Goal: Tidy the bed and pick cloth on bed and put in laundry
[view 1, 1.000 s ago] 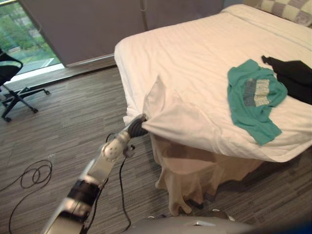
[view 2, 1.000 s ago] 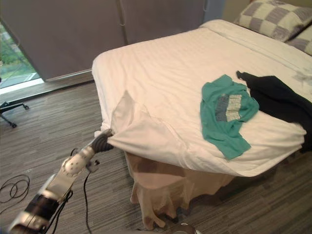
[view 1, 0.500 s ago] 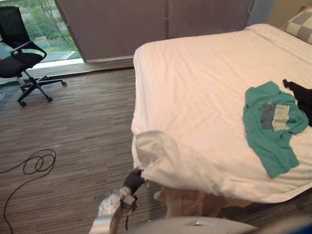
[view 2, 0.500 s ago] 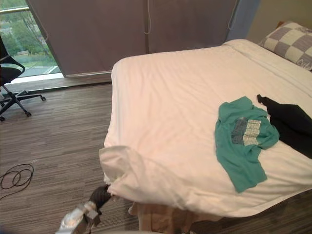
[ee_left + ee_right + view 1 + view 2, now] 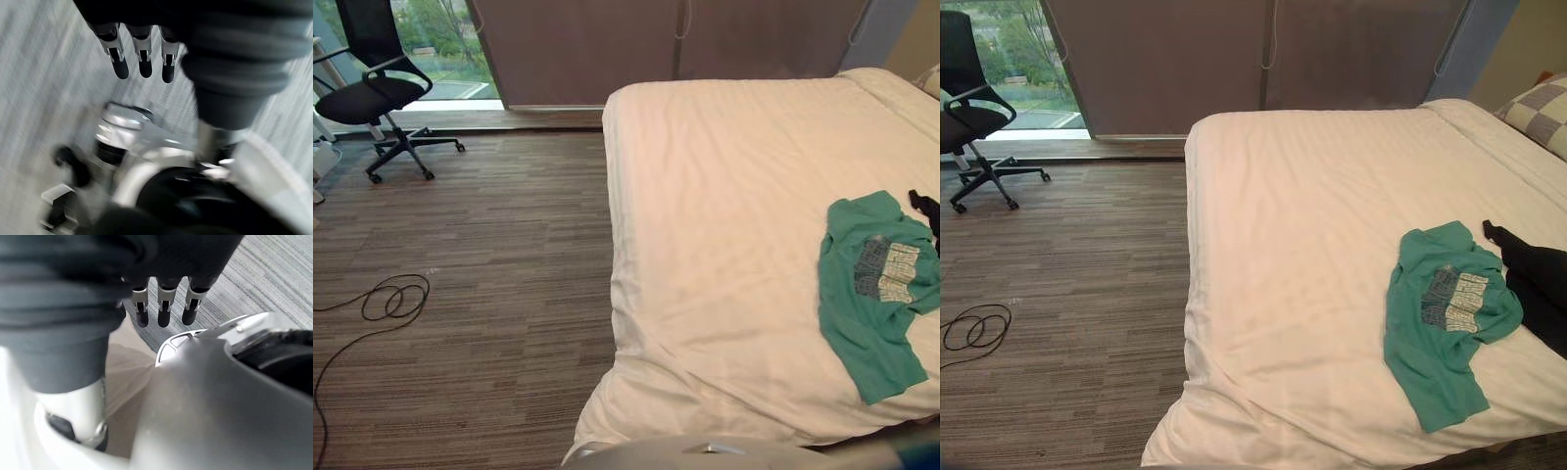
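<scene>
Lying on bed [image 5: 1283, 225], green shirt [image 5: 1420, 343].

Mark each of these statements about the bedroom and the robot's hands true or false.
1. The green shirt lies on the bed. True.
2. The black garment lies on the floor. False: it lies on the bed, beside the green shirt.
3. The left hand grips the green shirt. False: its fingers hang straight and hold nothing.
4. The right hand holds nothing. True.
5. The office chair stands on the floor by the window. True.
</scene>
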Motion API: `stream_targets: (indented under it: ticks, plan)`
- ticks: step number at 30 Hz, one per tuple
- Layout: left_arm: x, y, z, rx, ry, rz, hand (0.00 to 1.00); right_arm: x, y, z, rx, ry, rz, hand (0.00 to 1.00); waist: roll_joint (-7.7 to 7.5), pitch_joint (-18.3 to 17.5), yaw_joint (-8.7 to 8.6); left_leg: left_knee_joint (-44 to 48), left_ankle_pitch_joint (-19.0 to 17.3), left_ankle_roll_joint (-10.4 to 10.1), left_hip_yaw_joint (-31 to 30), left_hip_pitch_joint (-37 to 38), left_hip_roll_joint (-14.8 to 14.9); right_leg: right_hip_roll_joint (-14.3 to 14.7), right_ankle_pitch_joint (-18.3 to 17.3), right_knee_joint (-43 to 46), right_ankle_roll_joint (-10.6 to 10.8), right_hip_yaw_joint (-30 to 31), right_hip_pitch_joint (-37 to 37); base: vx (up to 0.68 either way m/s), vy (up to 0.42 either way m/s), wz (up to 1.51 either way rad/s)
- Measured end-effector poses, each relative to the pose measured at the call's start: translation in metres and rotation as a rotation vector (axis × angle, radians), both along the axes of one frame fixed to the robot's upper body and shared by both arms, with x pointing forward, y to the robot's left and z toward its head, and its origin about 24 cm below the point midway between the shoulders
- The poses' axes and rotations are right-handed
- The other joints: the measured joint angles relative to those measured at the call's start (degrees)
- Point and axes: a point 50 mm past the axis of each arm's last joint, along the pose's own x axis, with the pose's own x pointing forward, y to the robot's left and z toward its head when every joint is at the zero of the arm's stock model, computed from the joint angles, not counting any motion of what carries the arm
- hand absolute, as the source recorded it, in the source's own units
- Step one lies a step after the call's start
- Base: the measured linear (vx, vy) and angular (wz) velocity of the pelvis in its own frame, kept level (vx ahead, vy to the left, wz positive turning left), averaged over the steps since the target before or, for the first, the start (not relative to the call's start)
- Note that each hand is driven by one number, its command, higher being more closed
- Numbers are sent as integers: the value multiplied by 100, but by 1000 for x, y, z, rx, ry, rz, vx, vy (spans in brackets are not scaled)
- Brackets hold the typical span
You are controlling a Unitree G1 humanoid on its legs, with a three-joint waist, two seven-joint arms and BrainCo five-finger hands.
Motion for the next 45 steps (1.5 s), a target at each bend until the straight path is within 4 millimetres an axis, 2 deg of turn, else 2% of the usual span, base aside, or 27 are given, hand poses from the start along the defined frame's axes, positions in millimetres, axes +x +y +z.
stream_targets:
  ticks: [1,3,6,8,10,15,17,18,20,21,22,23,24,25,26,28,30,32,33,34,35,37,38,40,41,43,45]
  plan:
    - [-2,1,1,-80,2,-22,0,0,-1,0,-2,0,3,0,0,0,-4,-31,40,-17,72,16,7,9,40,-27,57,0,-8,-27,7,-18]
    - [1,-2,2,-201,10,-48,0,4,1,0,16,0,-5,0,-8,52,-59,-220,208,-55,182,101,8,83,113,-172,21,14,-27,-15,3,-20]
    - [5,-16,-1,-252,-35,90,0,6,5,-1,51,-1,-77,0,-30,74,-101,-291,253,-83,434,108,52,160,135,-287,31,22,-127,-62,-7,-43]
    - [1,-18,-3,-191,-50,270,0,3,6,-2,71,2,-196,0,-15,81,-118,-310,276,-120,524,120,78,215,135,-388,30,31,-137,-81,-39,-40]
    - [4,-16,-4,-144,-76,414,0,-4,5,-2,78,6,-362,0,90,145,-140,-417,289,-138,569,147,111,309,135,-523,30,27,-135,-103,-34,-18]
    - [22,-7,-2,-54,-232,486,0,-15,1,-1,19,86,-689,0,200,263,-168,-758,436,-100,563,150,64,325,116,-537,3,10,-197,-134,-15,0]
    - [31,-1,-1,-3,-287,473,0,-19,-7,1,-46,103,-812,0,173,284,-167,-767,401,-117,567,141,34,302,95,-537,-29,11,-199,-137,-18,-6]
    - [34,3,0,13,-303,458,0,-19,-18,5,-109,89,-866,100,165,281,-172,-766,369,-71,583,156,13,285,79,-530,-50,13,-197,-128,-15,-6]
    - [55,9,5,29,-393,440,0,-13,-46,16,-213,23,-927,100,121,286,-180,-696,355,-71,584,85,2,267,76,-577,-58,27,-190,-116,-9,6]
    - [68,10,7,28,-437,426,0,-10,-66,26,-289,-36,-965,100,94,299,-173,-686,355,-71,602,59,-13,262,76,-643,-59,29,-176,-119,-2,-3]
    - [83,8,8,17,-478,404,0,7,-111,53,-460,-189,-962,100,39,294,-170,-723,359,-72,727,52,-55,266,49,-819,-102,30,-165,-115,2,-18]
    - [88,8,9,13,-490,399,0,20,-130,68,-531,-273,-941,100,15,302,-175,-725,365,-70,749,51,-85,267,21,-892,-147,32,-157,-116,4,-38]
    - [94,8,9,9,-502,381,0,41,-160,98,-640,-419,-893,100,-20,312,-187,-716,380,-62,761,40,-130,269,-18,-1012,-185,31,-150,-110,1,-41]
    - [102,11,11,8,-515,340,0,75,-198,155,-818,-659,-777,100,-155,283,-181,-681,383,-64,764,-49,-248,222,-179,-1258,-128,17,-131,-100,-11,-32]
    - [105,13,12,12,-519,324,0,87,-210,179,-887,-754,-734,100,-256,283,-173,-683,393,-58,757,-79,-333,174,-358,-1381,-63,-2,-103,-82,-51,-10]
    - [106,15,11,2,-493,317,0,121,-239,265,-1081,-1049,-587,100,-319,293,-152,-519,503,27,582,-165,-327,132,-440,-1392,40,-251,-123,-27,-67,25]
    - [100,20,11,10,-466,330,0,141,-239,299,-1126,-1212,-483,100,-411,294,-100,-331,467,45,422,-232,-298,124,-451,-1407,61,-366,-11,30,-31,34]
    - [93,17,9,-5,-419,287,0,180,-220,350,-1138,-1465,-218,100,-488,269,-84,-351,431,52,237,-199,-317,117,-363,-1391,57,-435,119,69,2,39]
    - [94,14,8,-15,-409,274,0,186,-214,364,-1147,-1517,-133,100,-474,257,-56,-365,423,63,206,-200,-319,117,-322,-1357,63,-432,121,71,43,33]
    - [96,7,7,-41,-389,251,0,196,-198,384,-1124,-1655,39,100,-364,213,54,-381,424,70,122,-218,-312,142,-204,-1308,20,-392,90,56,49,27]
    - [97,6,7,-44,-379,247,0,201,-188,391,-1091,-1728,125,100,-351,205,83,-394,425,73,71,-236,-309,158,-163,-1270,14,-338,68,75,84,40]
    - [97,6,7,-48,-323,249,0,220,-128,403,-889,-1998,503,100,-342,201,65,-569,477,114,-195,-198,-390,129,-133,-1015,-9,116,-18,108,114,47]
    - [95,6,6,-45,-302,254,0,224,-111,402,-822,-2055,576,100,-342,199,51,-587,486,128,-275,-189,-416,119,-133,-935,-9,273,-21,131,137,55]
    - [98,4,6,-44,-264,244,0,238,-31,384,-493,-2194,768,100,-348,183,-46,-462,494,281,-567,-214,-498,42,-132,-494,-9,774,-121,125,108,64]
    - [97,4,6,-43,-253,243,0,240,-12,379,-410,-2206,807,100,-357,196,-73,-381,468,320,-640,-250,-501,8,-130,-338,-7,887,-155,100,45,73]
    - [112,2,9,-40,-285,206,0,250,50,357,-145,-2136,951,100,-369,217,-60,-77,388,438,-1012,-423,-605,-69,-58,140,102,1364,-282,79,30,84]
    - [117,0,10,-34,-305,175,0,254,79,342,-29,-2055,1017,100,-362,226,36,54,371,464,-1193,-500,-661,-61,-16,255,177,1651,-280,68,22,72]
